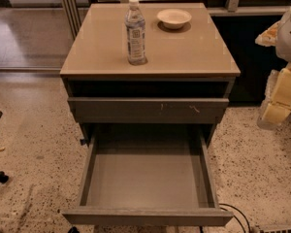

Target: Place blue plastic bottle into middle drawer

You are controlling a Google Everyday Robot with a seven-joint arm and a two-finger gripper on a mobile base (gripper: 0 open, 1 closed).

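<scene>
I see the blue plastic bottle (135, 33) standing upright on the desk (194, 52), left of centre, with a cream bowl (174, 18) farther back to its right, apart from it. Under the desk top the scratched grey drawer front (148, 109) sits slightly out, and below it the middle drawer (148, 178) is pulled wide open toward me. My pincer (281, 93) hangs at the right edge, off the desk and well apart from the bottle; it is fully open.
</scene>
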